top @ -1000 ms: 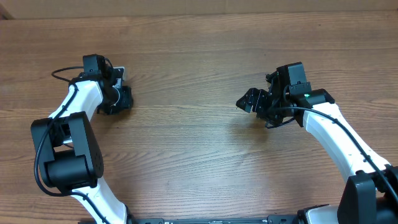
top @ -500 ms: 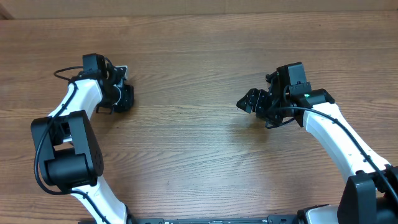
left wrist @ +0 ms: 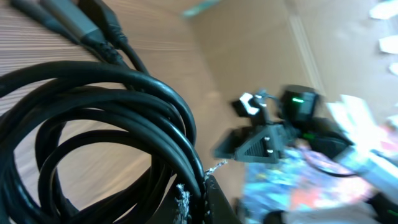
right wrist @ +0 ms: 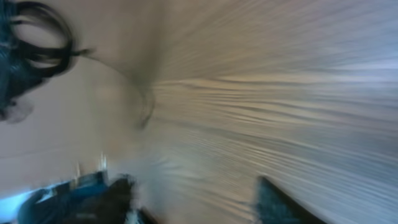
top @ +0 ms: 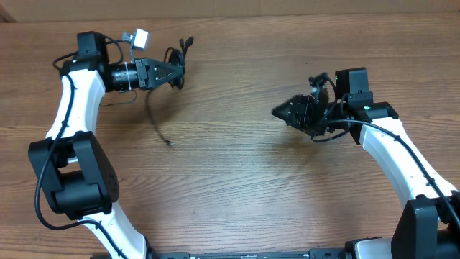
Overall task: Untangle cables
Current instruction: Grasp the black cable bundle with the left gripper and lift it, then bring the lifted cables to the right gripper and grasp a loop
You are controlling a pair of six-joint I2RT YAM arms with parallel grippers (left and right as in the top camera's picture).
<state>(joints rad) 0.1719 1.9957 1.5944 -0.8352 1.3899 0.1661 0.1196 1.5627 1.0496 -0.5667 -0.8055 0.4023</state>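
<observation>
Wooden table (top: 237,194) is taking up the whole scene. Left arm (top: 72,101) is reaching along the far left side. Its left gripper (top: 171,72) is clamping the cables (top: 177,63), a coiled black bundle. Right gripper (top: 287,112) is pointing left, well apart from the bundle; its fingers are parted. One loose tail (top: 157,119) is trailing from the bundle toward the near side. Plug ends (left wrist: 62,12) are sticking out beyond the coils.

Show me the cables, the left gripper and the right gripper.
cables (left wrist: 124,93), left wrist view, on the coiled black strands.
left gripper (top: 176,72), overhead view, between its fingertips.
right gripper (top: 280,111), overhead view, between its fingertips.
</observation>
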